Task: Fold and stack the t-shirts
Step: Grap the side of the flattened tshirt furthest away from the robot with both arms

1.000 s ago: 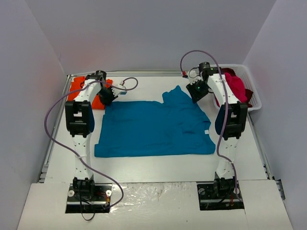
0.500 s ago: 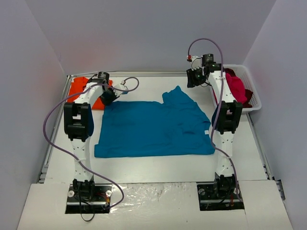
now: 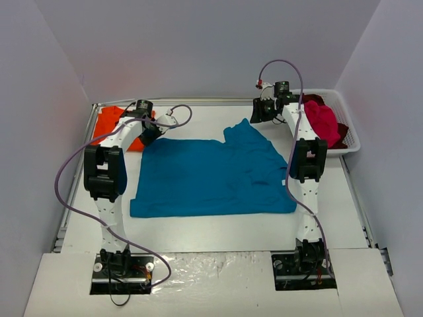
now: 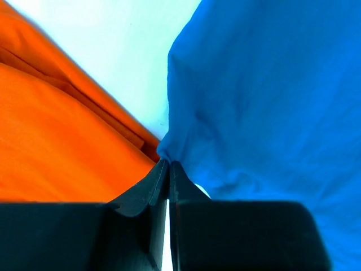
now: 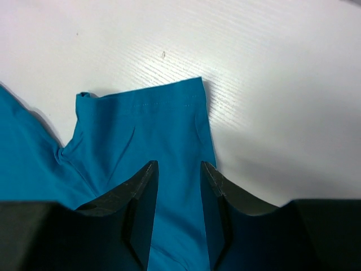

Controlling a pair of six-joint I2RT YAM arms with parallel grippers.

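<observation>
Your left gripper (image 4: 168, 164) is pinched tight on the far-left corner of the teal-blue t-shirt (image 3: 211, 178), with the cloth puckered at the tips. It's just beside the orange t-shirt (image 3: 109, 122), which lies in the table's (image 3: 218, 228) far-left corner. The teal shirt is spread flat mid-table, one sleeve poking toward the far side. Your right gripper (image 5: 179, 165) hangs over that sleeve, jaws a narrow gap apart, gripping nothing. The magenta-pink t-shirt (image 3: 322, 122) is heaped in the white basket (image 3: 354, 140) at far right.
</observation>
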